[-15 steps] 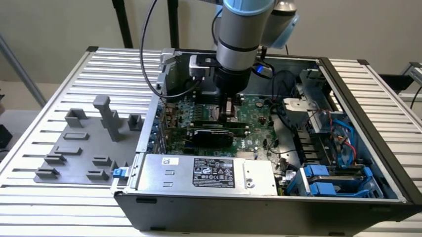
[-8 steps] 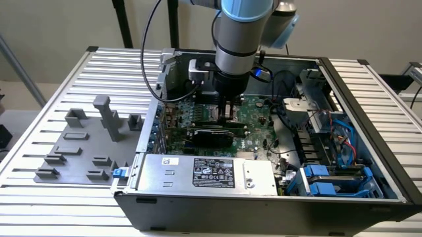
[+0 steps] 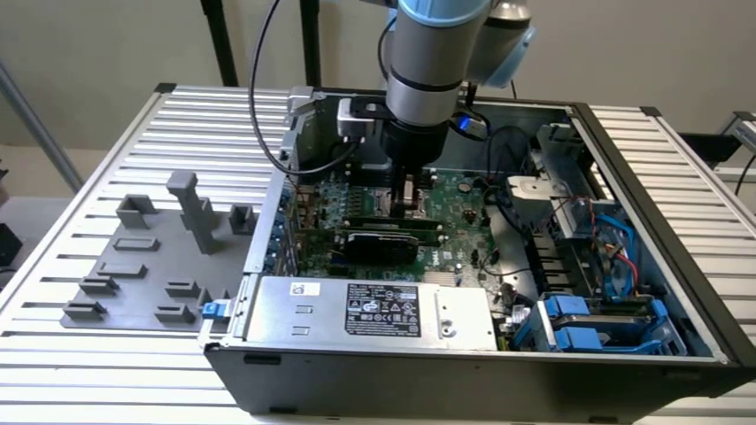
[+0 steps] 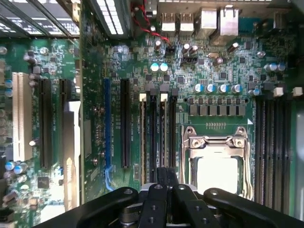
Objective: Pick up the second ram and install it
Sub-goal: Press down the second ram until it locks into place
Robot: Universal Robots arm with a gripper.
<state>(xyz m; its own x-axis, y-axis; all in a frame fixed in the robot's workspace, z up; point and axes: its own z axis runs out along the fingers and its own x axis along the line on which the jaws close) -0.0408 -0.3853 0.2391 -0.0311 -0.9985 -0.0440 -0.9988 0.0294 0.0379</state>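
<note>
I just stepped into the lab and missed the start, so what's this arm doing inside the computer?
The robot arm's gripper is lowered into the open black computer case, over the green motherboard. Its jaws are shut, directly above the bank of memory slots beside the metal CPU socket. Thin sticks appear seated in the slots with white latches, and the gripper sits at their end. The grey plastic holder blocks lie on the table outside the case.

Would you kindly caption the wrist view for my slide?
Shut gripper poised over the memory slots beside the CPU socket on the green motherboard.
</note>
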